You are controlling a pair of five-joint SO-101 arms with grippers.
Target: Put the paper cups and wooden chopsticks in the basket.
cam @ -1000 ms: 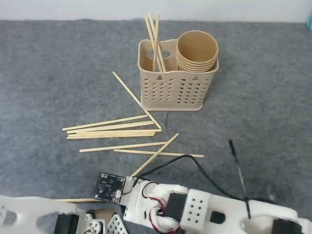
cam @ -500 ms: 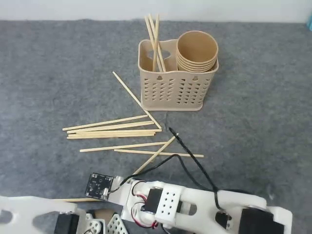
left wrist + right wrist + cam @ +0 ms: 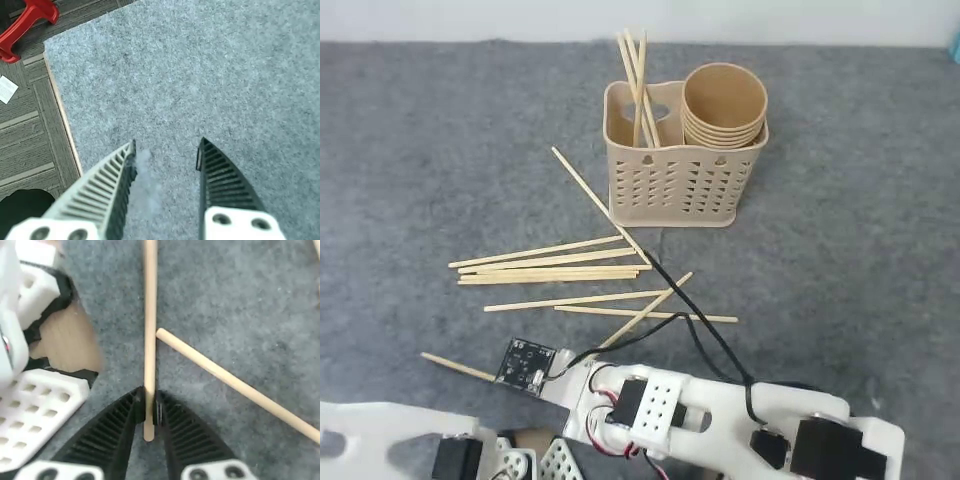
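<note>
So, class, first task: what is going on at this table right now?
Two robot arms are tidying a table. The right gripper is shut on one chopstick, held low over the grey mat. The left gripper hangs open over bare mat. The basket already holds the stacked paper cups and a few upright sticks. Several loose chopsticks lie in front of it.

Cups (image 3: 725,100) stacked in basket (image 3: 670,185); chopsticks (image 3: 550,271) scattered.
</note>
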